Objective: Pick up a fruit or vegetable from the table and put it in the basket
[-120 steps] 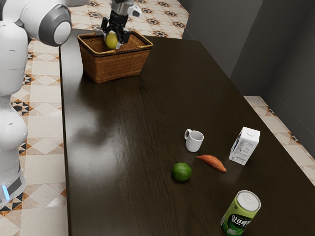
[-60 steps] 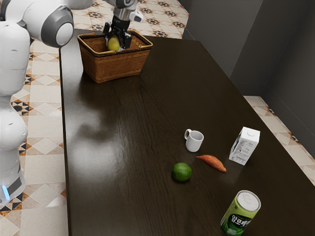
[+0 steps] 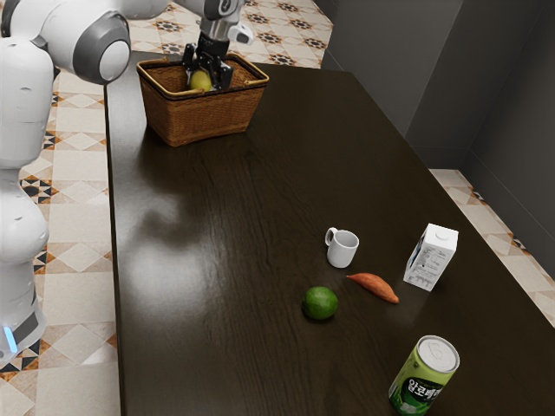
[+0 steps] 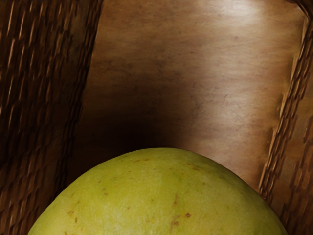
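Gripper [image 3: 207,83] is hanging inside the near part of the work, fingertips pointing down, and is pinching a yellow-green fruit [image 3: 199,81] from two sides. Fruit is sitting between the fingers, below the palm, its rounded skin showing small brown specks in the wrist view. It is lying within the mouth of the basket; whether it is touching the bottom, cannot tell.

Around hand and fruit: brown woven basket [image 3: 204,118], its walls rising about them, its rim circling the lower part of the gripper. Basket is standing upright on the dark wooden table [image 3: 234,225]. Below the hand, the basket's smooth brown bottom [image 4: 195,73] is catching a pale patch of light.

Well apart from the hand, out along the table: white mug [image 3: 342,250] is standing upright, its handle pointing roughly back toward the hand. Farther out than the mug, a green lime [image 3: 320,303] is resting near it, and an orange sweet potato [image 3: 374,287] is lying on its side, tapered end toward the mug. Farther again from the hand, a white carton [image 3: 431,257] is standing upright, near the sweet potato. Farthest out, a green drink can [image 3: 423,376] is standing on its base, pale lid facing up.
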